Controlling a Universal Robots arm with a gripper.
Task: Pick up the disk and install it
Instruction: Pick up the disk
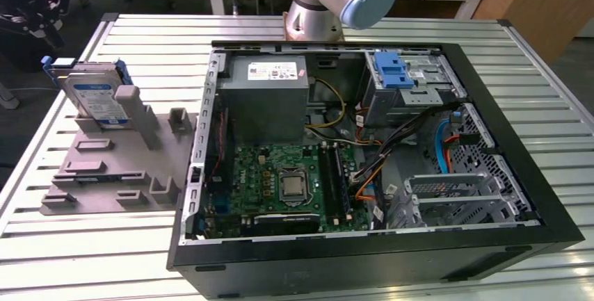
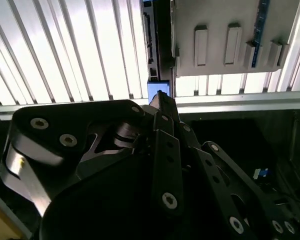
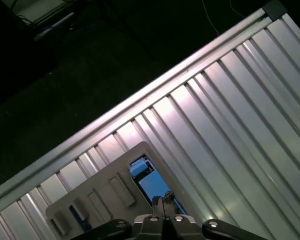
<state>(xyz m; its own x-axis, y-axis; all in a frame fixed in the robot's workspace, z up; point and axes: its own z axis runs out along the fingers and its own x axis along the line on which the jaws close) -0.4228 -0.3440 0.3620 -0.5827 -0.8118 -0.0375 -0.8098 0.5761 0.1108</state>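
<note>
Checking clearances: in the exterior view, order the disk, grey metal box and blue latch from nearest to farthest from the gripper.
1. disk: upright, exterior view's left, by the gripper.
2. grey metal box: inside the case.
3. blue latch: farther toward the exterior view's right.

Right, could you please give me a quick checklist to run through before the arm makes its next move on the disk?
1. Disk standing upright in the grey holder: ok.
2. Gripper lined up over the disk's blue frame, in the first wrist view: ok.
3. Gripper open for the grab: not ok, it looks shut.
4. Disk gripped: not ok, it sits free in the holder.
5. Computer case open on top: ok.
6. Bay for the disk free: cannot tell.
</note>
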